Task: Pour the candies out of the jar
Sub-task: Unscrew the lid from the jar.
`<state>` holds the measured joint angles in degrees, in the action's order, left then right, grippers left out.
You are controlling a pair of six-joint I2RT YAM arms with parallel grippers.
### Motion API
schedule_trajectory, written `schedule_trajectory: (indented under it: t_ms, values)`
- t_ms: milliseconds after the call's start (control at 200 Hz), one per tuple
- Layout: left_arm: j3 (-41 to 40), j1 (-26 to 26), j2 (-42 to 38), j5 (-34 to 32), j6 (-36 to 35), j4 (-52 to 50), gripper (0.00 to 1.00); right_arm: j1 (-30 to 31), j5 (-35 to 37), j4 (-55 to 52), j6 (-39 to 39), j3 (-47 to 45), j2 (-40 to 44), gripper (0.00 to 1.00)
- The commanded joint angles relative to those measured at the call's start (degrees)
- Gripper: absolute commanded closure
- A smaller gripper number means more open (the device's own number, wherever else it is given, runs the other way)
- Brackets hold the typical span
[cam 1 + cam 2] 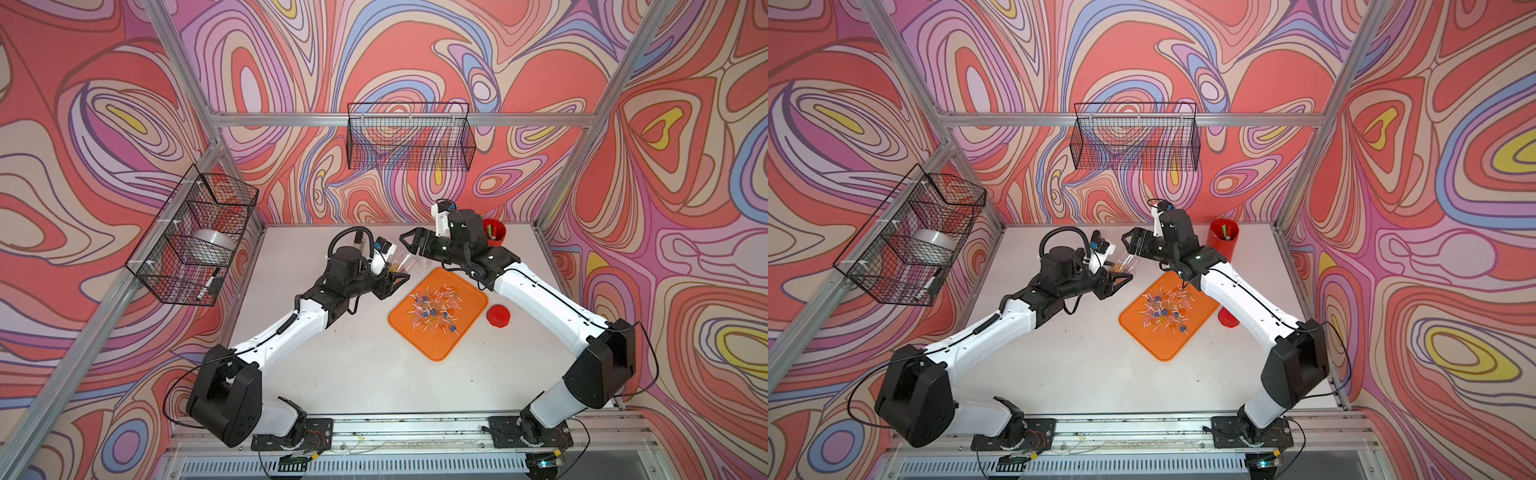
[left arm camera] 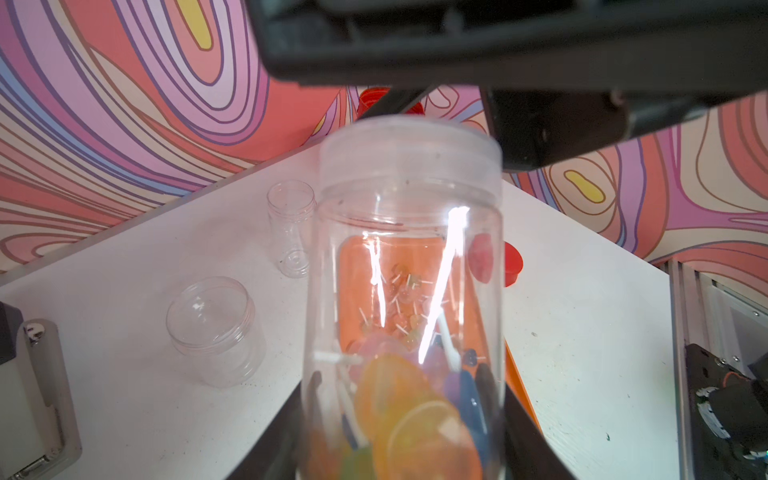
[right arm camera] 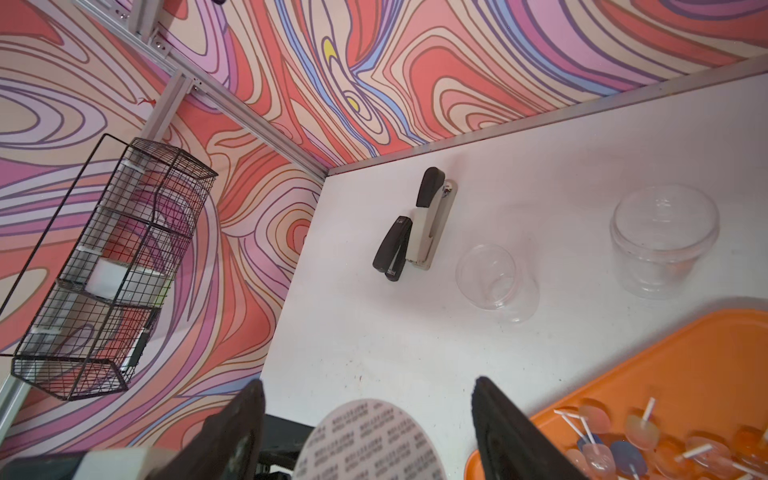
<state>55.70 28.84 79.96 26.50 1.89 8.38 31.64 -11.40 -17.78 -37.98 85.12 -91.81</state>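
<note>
In both top views my left jaws grip the jar [image 1: 402, 263] by its lower body, lifted off the desk [image 1: 332, 374] behind the orange tray [image 1: 438, 347] and leaning toward my right arm. The jar is clear and hard to pick out against my wrist; only an orange smear inside shows. My right jaws hang at its capped end, and from up here I cannot tell whether they touch it. Most candies [image 1: 434, 309] lie heaped on the tray, right of the desk's middle. A red lid [image 1: 498, 316] sits beside the tray toward the right edge. A red cup [image 1: 494, 235] at the back right corner is partly behind my right wrist.

In the left wrist view the jar fills the middle between my dark fingers [image 2: 532, 449], which the frame cuts off. A cloudy cap [image 2: 411, 145] closes its far end. The candies left inside are piled, blurred, at the near end. The tray shows warped through the walls, and the jar covers half the red lid.

In the right wrist view the cap's printed face sits between my right jaws, which stand apart with a gap on each side, not clamped. The jar's body is hidden behind it. A stapler [image 3: 419, 224] lies near the back left corner.
</note>
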Motion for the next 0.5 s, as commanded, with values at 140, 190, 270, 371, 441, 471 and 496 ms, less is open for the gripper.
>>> schedule_trajectory:
  t_ms: [140, 190, 270, 371, 441, 471, 496]
  values:
    - [0.01, 0.49, -1.31, -2.48, -0.17, 3.42, 1.0, 1.27, 0.02, 1.25, -3.14, -1.45, 0.03, 0.26]
    - [0.11, 0.52, -1.3, -2.64, -0.43, 3.23, 1.0, 1.47, -0.01, 1.49, -3.48, -1.53, -0.05, 0.28]
    - [0.28, 0.69, -1.3, -3.06, -0.64, 3.05, 1.0, 1.5, -0.14, 1.61, -3.77, -1.45, -0.25, 0.3]
    - [0.28, 0.7, -1.3, -3.12, -0.66, 3.04, 1.0, 1.52, -0.12, 1.75, -3.97, -1.58, -0.4, 0.35]
    - [0.21, 0.78, -1.3, -3.08, -0.63, 3.13, 1.0, 1.5, -0.12, 1.85, -4.0, -1.58, -0.4, 0.4]
    - [0.2, 0.8, -1.3, -3.05, -0.55, 3.13, 1.0, 1.51, -0.18, 2.03, -3.96, -1.69, -0.41, 0.43]
    - [0.2, 0.78, -1.3, -2.88, -0.57, 3.13, 1.0, 1.5, -0.2, 2.24, -3.83, -1.8, -0.31, 0.46]
